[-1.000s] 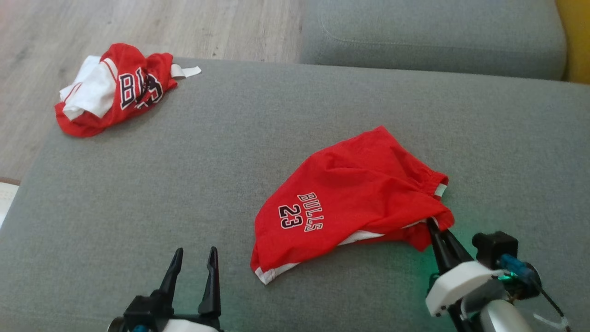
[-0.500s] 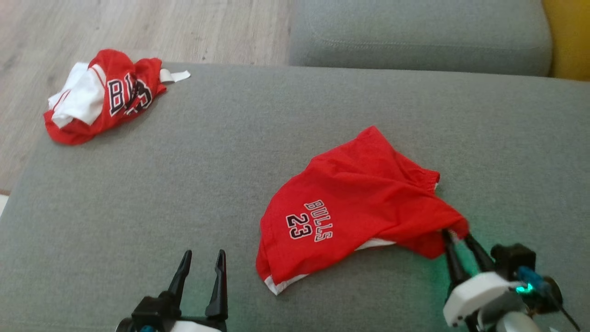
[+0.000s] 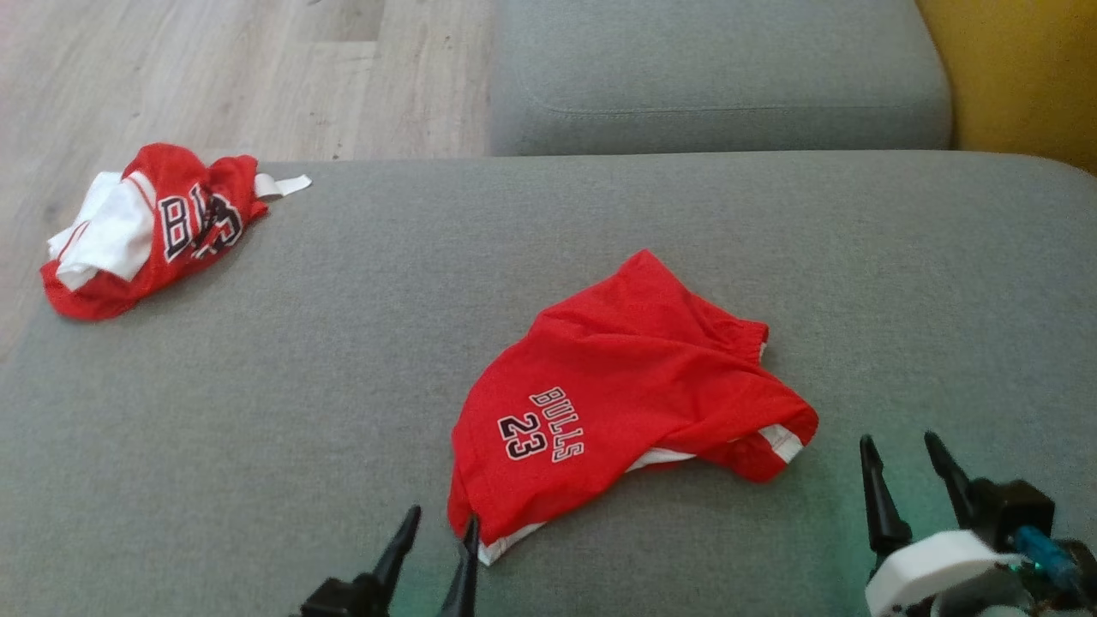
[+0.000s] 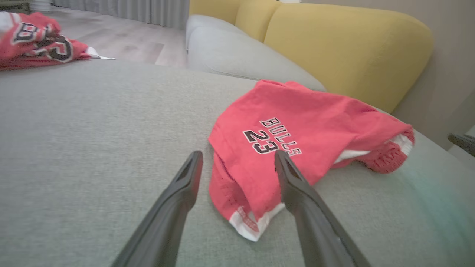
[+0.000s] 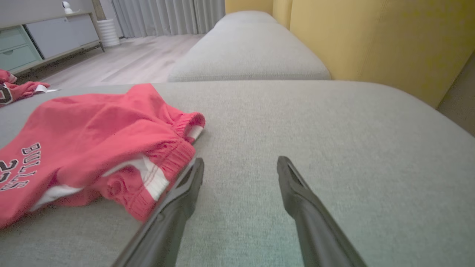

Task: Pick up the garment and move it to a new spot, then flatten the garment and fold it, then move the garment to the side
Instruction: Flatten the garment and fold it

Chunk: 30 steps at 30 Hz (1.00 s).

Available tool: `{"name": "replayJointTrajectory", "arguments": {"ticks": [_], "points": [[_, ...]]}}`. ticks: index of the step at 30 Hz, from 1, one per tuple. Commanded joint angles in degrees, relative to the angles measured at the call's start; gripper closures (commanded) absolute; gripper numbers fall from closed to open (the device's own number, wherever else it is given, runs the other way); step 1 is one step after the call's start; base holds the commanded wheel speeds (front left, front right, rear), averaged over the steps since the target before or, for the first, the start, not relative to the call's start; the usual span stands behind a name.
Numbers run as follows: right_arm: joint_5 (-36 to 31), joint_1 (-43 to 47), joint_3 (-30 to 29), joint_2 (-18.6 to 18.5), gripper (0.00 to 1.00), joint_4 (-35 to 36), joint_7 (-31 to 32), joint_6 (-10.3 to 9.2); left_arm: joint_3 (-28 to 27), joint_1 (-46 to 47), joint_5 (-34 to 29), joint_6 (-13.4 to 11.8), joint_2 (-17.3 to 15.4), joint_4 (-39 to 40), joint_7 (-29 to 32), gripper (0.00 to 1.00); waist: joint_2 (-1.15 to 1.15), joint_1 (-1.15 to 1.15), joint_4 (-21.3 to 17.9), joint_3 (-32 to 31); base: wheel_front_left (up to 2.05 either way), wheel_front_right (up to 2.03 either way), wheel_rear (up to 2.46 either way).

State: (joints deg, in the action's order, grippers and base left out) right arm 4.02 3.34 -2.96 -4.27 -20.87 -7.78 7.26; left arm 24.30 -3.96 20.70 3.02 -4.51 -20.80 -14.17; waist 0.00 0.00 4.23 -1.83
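The garment, red shorts [image 3: 617,403] printed "BULLS 23", lies crumpled on the grey sofa cushion [image 3: 300,386]. My left gripper [image 3: 442,516] stands open at the shorts' near-left hem corner. In the left wrist view the gripper [image 4: 238,155] frames that white-edged corner of the shorts [image 4: 297,122] between its fingers. My right gripper [image 3: 898,440] is open and empty, a little right of the waistband end. In the right wrist view the gripper [image 5: 241,160] hangs over bare cushion, its left finger just beside the shorts [image 5: 92,133].
A second red-and-white jersey [image 3: 146,227] lies bunched at the cushion's far-left corner, by the wooden floor [image 3: 171,77]. Another grey cushion [image 3: 711,77] lies beyond, and a yellow backrest [image 3: 1028,77] runs along the right.
My right gripper has opened, let go of the shorts' waistband end and drawn back to the right. The freed end has dropped onto the cushion. The head camera has shifted.
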Motion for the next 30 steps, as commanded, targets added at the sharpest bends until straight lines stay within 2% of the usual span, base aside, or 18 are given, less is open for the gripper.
{"name": "replayJointTrajectory", "arguments": {"ticks": [1, 15, 17, 18, 20, 21, 26, 30], "points": [[-0.5, -1.9, 1.1, -0.7, 0.0, 2.4, -0.8, 0.23, -1.3, 1.6, 0.5, 0.3, 0.7, 1.1, -0.1, 0.0, 0.0, 0.0, -0.4, 0.0, 0.0, 0.0, 0.0], [-1.1, -5.1, 5.9, 0.9, 0.0, 12.1, 1.7, 0.23, 5.1, 9.2, 1.8, 2.9, 1.4, -11.1, 1.7, 0.0, 0.0, 0.0, -4.4, 3.6, 0.0, 0.0, 0.0], [-1.0, -5.3, 5.8, 1.0, 0.0, 12.4, 1.7, 0.23, 5.7, 10.1, 2.3, 3.0, 1.5, -12.1, 1.3, 0.27, 0.0, 0.0, -4.7, 3.9, 0.0, 0.0, 0.0], [-1.0, -5.4, 5.7, 1.0, 0.0, 12.5, 1.7, 0.23, 6.0, 10.5, 2.5, 3.0, 1.5, -12.6, 1.2, 0.56, 0.0, 0.0, -4.8, 4.1, 0.0, 0.0, 0.0], [-1.0, -5.4, 5.4, 1.1, 0.0, 12.7, 1.6, 0.23, 6.4, 11.4, 2.8, 3.0, 1.5, -13.3, 0.7, 0.83, 0.0, 0.0, -5.0, 4.3, 0.0, 0.0, 0.0], [-0.9, -5.5, 5.2, 1.1, 0.0, 12.7, 1.6, 0.23, 6.4, 11.7, 3.1, 2.9, 1.6, -13.6, 0.4, 1.0, 0.0, 0.0, -5.1, 4.4, 0.0, 0.0, 0.0], [-0.9, -5.5, 4.0, 1.2, 0.0, 13.1, 1.2, 0.23, 4.5, 13.9, 3.5, 1.8, 1.5, -12.8, -0.6, 1.0, 0.0, 0.0, -5.2, 4.9, 0.0, 0.0, 0.0], [-0.9, -5.8, 3.3, 1.3, 0.0, 13.3, 1.0, 0.23, 0.5, 15.9, 3.6, 0.7, -0.5, -10.8, -0.8, 1.0, 0.0, 0.0, -5.2, 5.5, 0.0, 0.0, 0.0]]}}
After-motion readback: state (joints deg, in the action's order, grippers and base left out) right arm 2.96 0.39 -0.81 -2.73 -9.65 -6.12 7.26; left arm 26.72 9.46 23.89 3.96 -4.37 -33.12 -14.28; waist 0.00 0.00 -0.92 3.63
